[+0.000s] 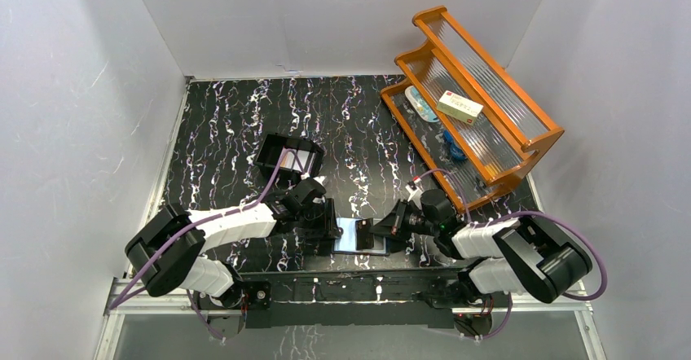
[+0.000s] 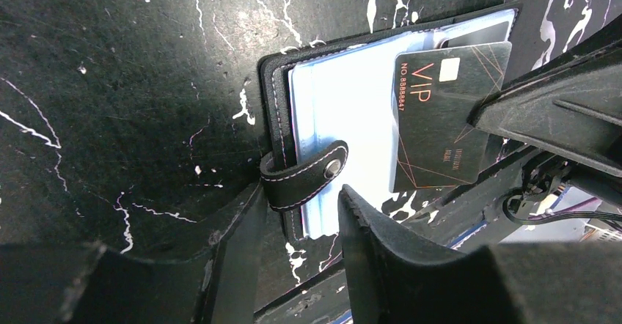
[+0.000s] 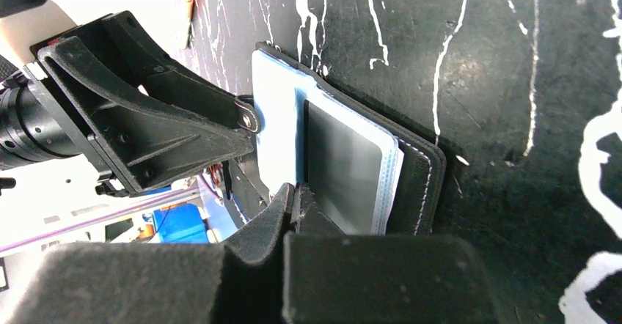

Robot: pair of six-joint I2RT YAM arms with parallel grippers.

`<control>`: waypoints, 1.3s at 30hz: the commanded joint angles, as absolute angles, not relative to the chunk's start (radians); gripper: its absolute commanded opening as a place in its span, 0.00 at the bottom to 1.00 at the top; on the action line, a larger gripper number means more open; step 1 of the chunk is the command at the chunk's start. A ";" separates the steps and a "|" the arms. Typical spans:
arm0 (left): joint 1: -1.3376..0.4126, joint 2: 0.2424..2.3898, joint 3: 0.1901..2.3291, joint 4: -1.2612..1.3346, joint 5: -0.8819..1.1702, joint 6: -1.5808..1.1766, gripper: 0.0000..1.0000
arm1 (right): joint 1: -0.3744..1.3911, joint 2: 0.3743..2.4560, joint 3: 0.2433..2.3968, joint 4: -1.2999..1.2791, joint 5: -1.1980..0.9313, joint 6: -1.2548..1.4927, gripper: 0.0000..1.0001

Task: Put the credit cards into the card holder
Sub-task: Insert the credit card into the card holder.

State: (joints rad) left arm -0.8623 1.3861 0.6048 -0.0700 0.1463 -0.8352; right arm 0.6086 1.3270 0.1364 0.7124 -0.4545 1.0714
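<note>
Top view: the black leather-like folding card holder lies open at the scene's near centre.

Left wrist: the left gripper straddles its snap tab with jaws apart. Nothing pins the holder, so it may slide.

Right wrist: the right gripper pinches the black plastic VIP credit card. Entering askew, a corner could snag the blue sleeve.

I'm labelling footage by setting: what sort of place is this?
Probably a robot test booth: plain white panel walls box in a black marble-patterned table, two white-and-black robot arms are bolted at its near edge, and an orange wooden rack with ribbed clear shelves stands as a prop.
</note>
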 commanded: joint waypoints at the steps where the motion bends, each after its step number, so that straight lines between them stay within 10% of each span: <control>1: -0.874 1.380 0.603 -0.055 0.149 -0.838 0.39 | 0.608 1.273 0.110 0.737 -0.419 1.099 0.00; 39: -0.900 1.425 0.594 0.009 0.187 -0.871 0.37 | 0.625 1.312 0.107 0.810 -0.413 1.125 0.00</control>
State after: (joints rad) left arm -0.8860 1.4178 0.5991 0.0097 0.1684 -0.8669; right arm 0.6182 1.3155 0.0891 0.7609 -0.4114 1.1233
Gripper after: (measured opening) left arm 0.363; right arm 0.011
